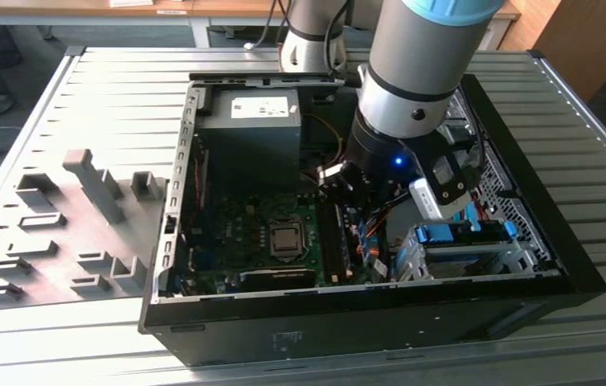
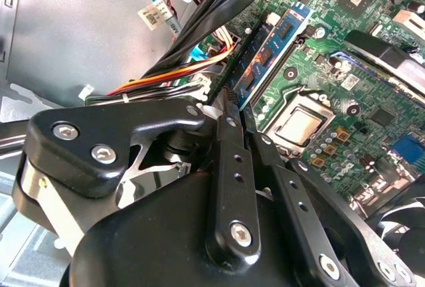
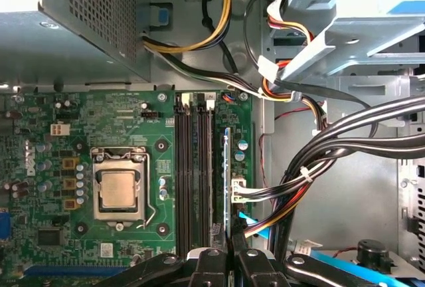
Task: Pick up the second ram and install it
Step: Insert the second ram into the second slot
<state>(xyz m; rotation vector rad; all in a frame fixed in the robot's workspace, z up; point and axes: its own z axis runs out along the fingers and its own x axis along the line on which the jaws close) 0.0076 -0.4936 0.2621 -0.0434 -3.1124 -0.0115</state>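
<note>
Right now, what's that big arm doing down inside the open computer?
The grey robot arm is reaching into the open black computer case lying on a ribbed metal table. Its black pincer is shut on a long, thin blue memory stick, held on edge over the slots of the green motherboard, beside the square silver processor. Whether the stick is fully seated cannot be told.

Chunky grey arm point(image 1: 415, 56) with a light blue band up top, black wrist with a glowing blue LED, black gripper point(image 2: 232, 117) links full of silver screws.
</note>
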